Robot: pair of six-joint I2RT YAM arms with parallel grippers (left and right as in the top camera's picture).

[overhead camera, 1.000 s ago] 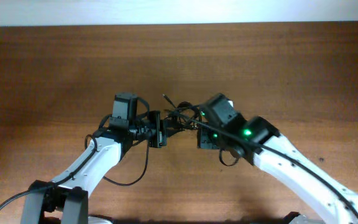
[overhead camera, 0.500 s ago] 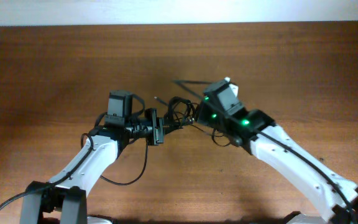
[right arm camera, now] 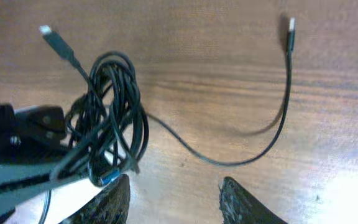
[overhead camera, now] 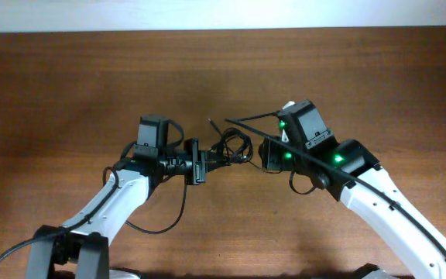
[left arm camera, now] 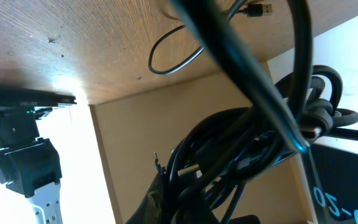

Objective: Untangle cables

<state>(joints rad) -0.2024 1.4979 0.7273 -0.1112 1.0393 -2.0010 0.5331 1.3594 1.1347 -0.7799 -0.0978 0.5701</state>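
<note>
1. Closest in, the right gripper (right arm camera: pixel 174 193) hangs with its fingers (right arm camera: pixel 240 200) spread wide and nothing between them.
2. Just beyond, over the middle of the table (overhead camera: pixel 68 85), the left gripper (overhead camera: pixel 197 161) pinches the cables (overhead camera: pixel 232 146), a knotted bundle looped at its tip.
3. Farther out, one loose strand (right arm camera: pixel 253 149) curves away across the wood and ends in a small plug (right arm camera: pixel 291 25), well apart from the bundle.

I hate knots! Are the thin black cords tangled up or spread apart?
Tangled: the thin black cords bunch in one looped clump, with one plug end trailing loose.
</note>
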